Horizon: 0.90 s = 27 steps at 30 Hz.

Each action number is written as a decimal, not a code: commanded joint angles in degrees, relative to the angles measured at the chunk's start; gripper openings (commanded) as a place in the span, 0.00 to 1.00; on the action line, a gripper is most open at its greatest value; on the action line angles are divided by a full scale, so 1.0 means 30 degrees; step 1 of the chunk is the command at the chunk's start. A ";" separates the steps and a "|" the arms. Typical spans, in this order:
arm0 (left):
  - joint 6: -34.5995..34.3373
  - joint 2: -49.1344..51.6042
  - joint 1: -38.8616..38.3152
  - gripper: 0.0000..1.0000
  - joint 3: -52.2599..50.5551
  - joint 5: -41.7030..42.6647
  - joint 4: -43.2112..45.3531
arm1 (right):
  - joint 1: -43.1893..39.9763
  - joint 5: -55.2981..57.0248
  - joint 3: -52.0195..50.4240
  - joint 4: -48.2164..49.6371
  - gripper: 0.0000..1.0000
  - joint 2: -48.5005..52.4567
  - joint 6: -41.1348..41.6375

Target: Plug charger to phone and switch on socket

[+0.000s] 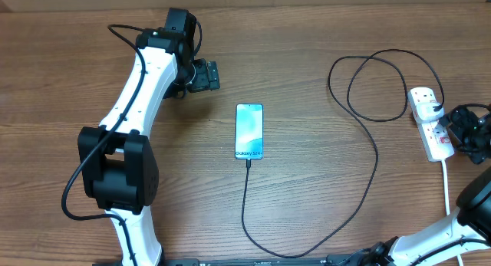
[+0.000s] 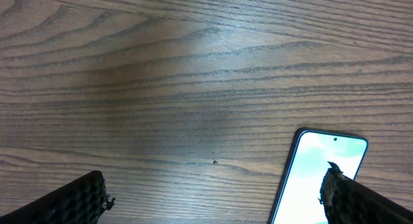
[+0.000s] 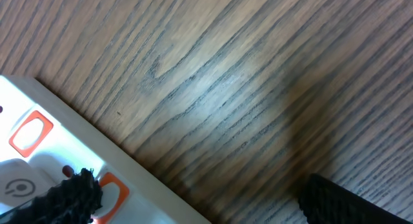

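Observation:
The phone (image 1: 249, 131) lies flat mid-table with its screen lit; its top end shows in the left wrist view (image 2: 316, 175). The charger (image 1: 375, 168), a thin black cable, meets the phone's near end, curves right and loops up to the socket (image 1: 428, 122), a white power strip at the right. My left gripper (image 1: 204, 76) is open and empty, up-left of the phone (image 2: 213, 195). My right gripper (image 1: 465, 129) is open beside the socket. In the right wrist view (image 3: 200, 192) its left finger is over an orange-red switch (image 3: 111, 187) on the socket (image 3: 39, 114).
The socket's thick white cord (image 1: 446, 185) runs toward the front edge by the right arm base. A second orange-red switch (image 3: 29, 132) sits farther along the strip. The left arm (image 1: 138, 90) spans the table's left side.

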 commanded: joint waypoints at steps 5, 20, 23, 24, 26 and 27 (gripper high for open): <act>0.0226 -0.0153 0.0080 0.99 0.0044 -0.0189 0.0007 | 0.0313 0.0277 -0.0270 -0.0860 1.00 0.0117 -0.0474; 0.0219 -0.0153 0.0080 1.00 0.0044 -0.0189 0.0007 | 0.1027 0.0554 -0.0270 -0.1231 1.00 0.0138 -0.0605; 0.0226 -0.0153 0.0080 1.00 0.0044 -0.0189 0.0007 | 0.1078 0.0554 -0.0270 -0.1304 1.00 0.0138 -0.0612; 0.0219 -0.0153 0.0080 1.00 0.0044 -0.0189 0.0007 | 0.1078 0.0546 -0.0270 -0.1311 1.00 0.0138 -0.0605; 0.0226 -0.0153 0.0080 1.00 0.0044 -0.0189 0.0007 | 0.1078 0.0554 -0.0270 -0.1311 1.00 0.0138 -0.0605; 0.0219 -0.0153 0.0080 1.00 0.0044 -0.0189 0.0007 | 0.1078 0.0554 -0.0270 -0.1319 1.00 0.0138 -0.0605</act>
